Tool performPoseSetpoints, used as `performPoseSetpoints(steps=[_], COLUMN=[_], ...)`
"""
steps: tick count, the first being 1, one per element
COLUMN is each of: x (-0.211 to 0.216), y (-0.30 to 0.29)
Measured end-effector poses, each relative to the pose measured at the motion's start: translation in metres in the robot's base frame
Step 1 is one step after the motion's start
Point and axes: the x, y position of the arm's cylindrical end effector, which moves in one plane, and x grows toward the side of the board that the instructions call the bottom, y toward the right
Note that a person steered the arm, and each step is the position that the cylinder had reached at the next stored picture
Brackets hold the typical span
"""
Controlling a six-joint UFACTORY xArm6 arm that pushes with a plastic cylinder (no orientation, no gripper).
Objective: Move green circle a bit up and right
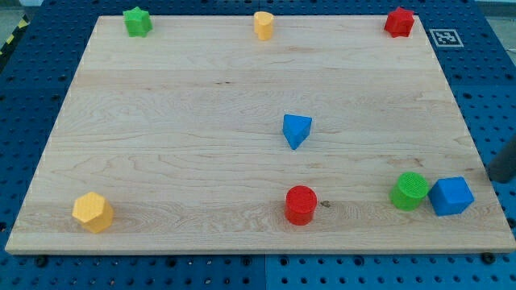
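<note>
green circle sits low at the view's right, touching blue cube | my tip off the board's right edge, beyond the cube | no pincer, bare rod, nothing grasped

Eight small blocks on one wooden board.
Green, two: star, circle.
Red, two: star, circle.
Blue, two: triangle, cube.
Yellow, two: heart, hexagon.
</note>
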Motion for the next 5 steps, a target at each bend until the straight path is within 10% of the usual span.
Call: performPoseSetpoints(steps=[2,5], x=[0.081,0.082], y=[-0.001,-0.101])
